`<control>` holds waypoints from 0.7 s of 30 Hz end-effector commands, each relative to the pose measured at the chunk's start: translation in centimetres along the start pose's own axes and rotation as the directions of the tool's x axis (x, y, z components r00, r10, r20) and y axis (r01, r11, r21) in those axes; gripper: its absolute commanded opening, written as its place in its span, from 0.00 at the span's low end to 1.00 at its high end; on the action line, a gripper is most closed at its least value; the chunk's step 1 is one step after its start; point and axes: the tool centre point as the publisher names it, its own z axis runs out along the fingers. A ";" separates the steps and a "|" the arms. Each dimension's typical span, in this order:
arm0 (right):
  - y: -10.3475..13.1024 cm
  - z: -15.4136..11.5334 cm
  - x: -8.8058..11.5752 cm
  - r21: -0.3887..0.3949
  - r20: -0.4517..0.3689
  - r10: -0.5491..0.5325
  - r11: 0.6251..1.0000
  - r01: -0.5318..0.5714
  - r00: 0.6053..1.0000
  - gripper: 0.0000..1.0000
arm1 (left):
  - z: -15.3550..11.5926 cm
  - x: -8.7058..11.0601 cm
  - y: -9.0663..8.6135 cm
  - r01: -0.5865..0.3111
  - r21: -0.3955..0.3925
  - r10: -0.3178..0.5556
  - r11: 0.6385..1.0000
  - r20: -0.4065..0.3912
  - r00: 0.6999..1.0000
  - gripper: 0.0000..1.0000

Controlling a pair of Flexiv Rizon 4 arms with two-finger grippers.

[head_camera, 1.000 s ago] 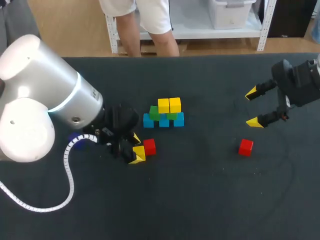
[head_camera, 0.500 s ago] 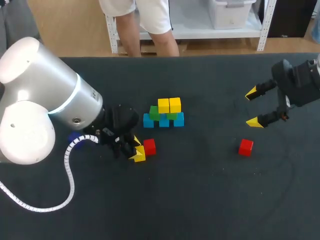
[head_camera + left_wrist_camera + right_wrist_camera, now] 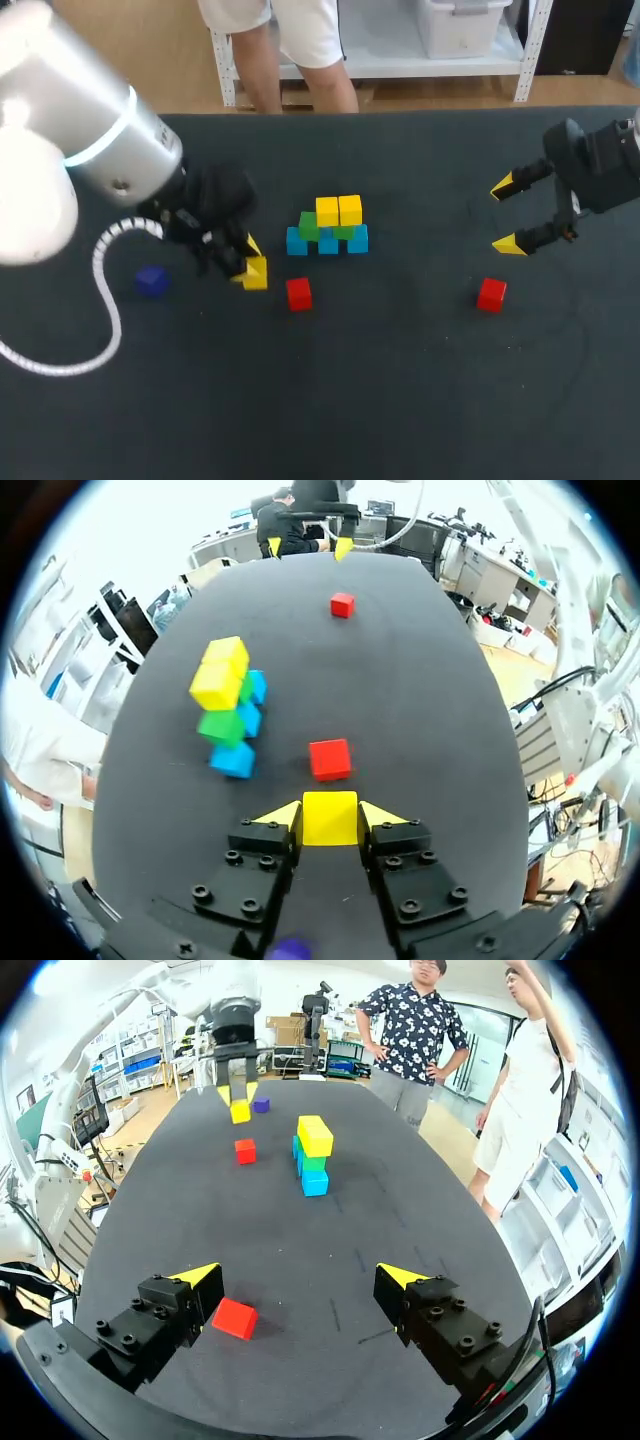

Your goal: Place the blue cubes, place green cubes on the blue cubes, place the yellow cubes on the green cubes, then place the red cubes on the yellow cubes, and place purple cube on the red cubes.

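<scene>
Left gripper: closed on a yellow cube | red cube on the table just ahead | cube stack beside that | right gripper: fingers wide apart, empty, second red cube near one finger

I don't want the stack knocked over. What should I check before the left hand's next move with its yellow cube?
1. Grip of left hand on yellow cube: ok, held from both sides.
2. Upright stack: ok.
3. Free green top for it: cannot tell; two yellow cubes already sit there.
4. Path ahead: not ok if kept low; a red cube lies just ahead.
5. Clearance of right hand from stack: ok, open, far aside.
</scene>
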 end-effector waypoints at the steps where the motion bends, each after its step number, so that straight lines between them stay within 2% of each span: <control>1: 0.0 0.1 0.0 0.000 0.003 -0.001 1.000 0.001 1.000 1.00 | -1.2 -0.5 1.9 -0.015 0.017 0.015 1.000 -0.010 1.000 0.00; 10: 0.0 0.1 0.0 0.000 0.003 -0.001 1.000 0.001 1.000 1.00 | -2.0 -0.6 5.4 -0.038 -0.005 0.038 0.999 -0.006 0.999 0.00; 21: 0.0 0.1 0.0 0.000 0.003 -0.001 1.000 0.001 1.000 1.00 | -1.2 -1.3 8.0 -0.042 0.002 0.042 0.999 0.021 0.999 0.00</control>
